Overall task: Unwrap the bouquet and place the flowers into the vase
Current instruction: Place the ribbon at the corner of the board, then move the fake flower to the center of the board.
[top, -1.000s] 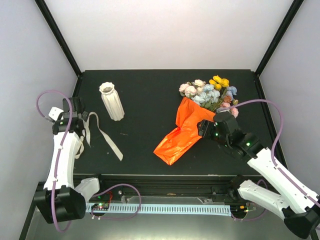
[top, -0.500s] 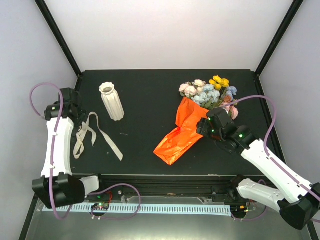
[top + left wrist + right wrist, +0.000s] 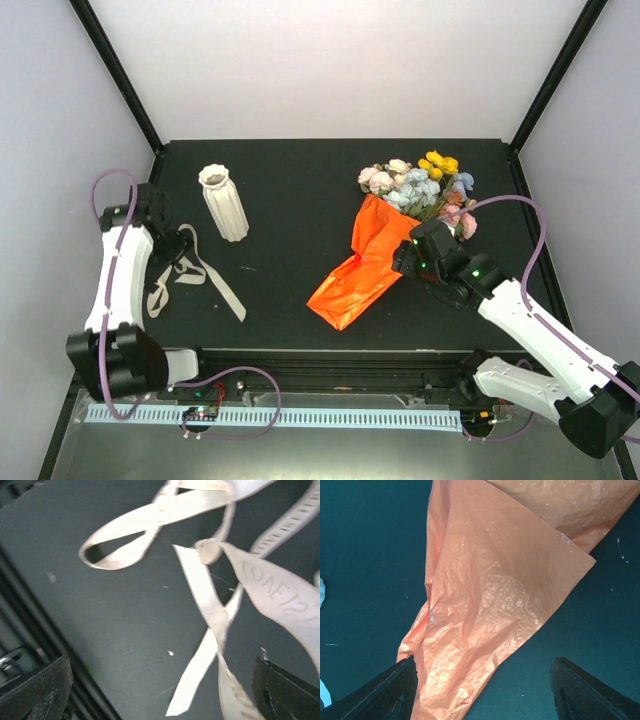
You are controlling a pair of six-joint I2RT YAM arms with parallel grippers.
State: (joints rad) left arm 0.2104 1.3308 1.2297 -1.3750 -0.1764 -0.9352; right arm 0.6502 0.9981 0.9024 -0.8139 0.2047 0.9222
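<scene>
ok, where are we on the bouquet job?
Done: the ribbon is off, lying loose on the table by the open left tool. In hand: the right tool hangs open over the orange paper, gripping nothing. Left: that paper is wrapped round the flowers, and the vase stands empty.
</scene>
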